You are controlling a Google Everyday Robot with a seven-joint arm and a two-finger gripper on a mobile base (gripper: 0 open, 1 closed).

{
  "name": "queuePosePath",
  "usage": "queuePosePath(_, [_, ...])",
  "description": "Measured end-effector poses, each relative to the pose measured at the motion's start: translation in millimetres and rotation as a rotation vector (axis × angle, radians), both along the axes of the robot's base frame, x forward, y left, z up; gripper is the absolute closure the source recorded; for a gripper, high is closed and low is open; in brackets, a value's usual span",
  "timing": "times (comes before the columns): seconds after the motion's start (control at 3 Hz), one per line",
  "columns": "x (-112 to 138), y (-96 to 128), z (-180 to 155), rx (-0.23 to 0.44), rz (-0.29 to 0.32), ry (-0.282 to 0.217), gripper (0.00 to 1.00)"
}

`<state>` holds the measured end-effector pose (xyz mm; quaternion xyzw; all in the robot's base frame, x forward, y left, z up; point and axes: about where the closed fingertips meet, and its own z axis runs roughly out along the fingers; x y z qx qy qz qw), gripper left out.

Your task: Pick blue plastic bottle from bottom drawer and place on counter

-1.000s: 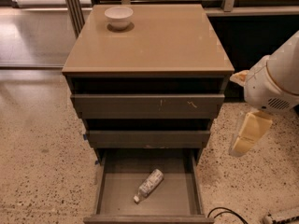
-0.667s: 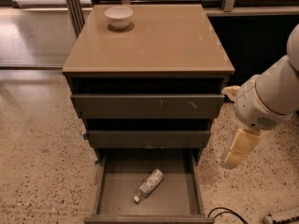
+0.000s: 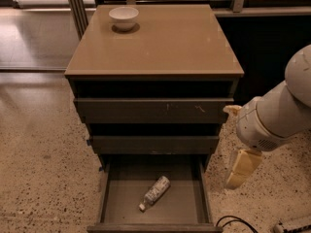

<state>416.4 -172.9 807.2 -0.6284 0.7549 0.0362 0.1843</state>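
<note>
**Camera view.** The gripper (image 3: 241, 169) hangs outside the cabinet over the speckled floor, just right of the open bottom drawer (image 3: 187, 205). The blue plastic bottle (image 3: 154, 193) lies on its side on the drawer floor, to the gripper's left and slightly lower. Its body is slanted and its cap end points toward the drawer front. Bottle and gripper are well apart. The counter (image 3: 170, 47) lies above and to the left of the gripper, with a white bowl (image 3: 124, 17) at its far-left corner.

I judge the step in hand to be the approach. To do it well, I would carry the gripper left over the drawer's right wall and descend clear of the drawer front above. I would then turn the wrist so the grasp crosses the bottle's slant near its middle.

The gripper appears to hold nothing. From this angle I cannot tell whether it is open or closed.
</note>
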Motion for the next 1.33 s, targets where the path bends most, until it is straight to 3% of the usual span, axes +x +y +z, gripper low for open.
queuePosePath(0.67, [14, 24, -58, 0.042, 0.049, 0.021, 0.00])
queuePosePath(1.33, [12, 45, -138, 0.089, 0.095, 0.042, 0.00])
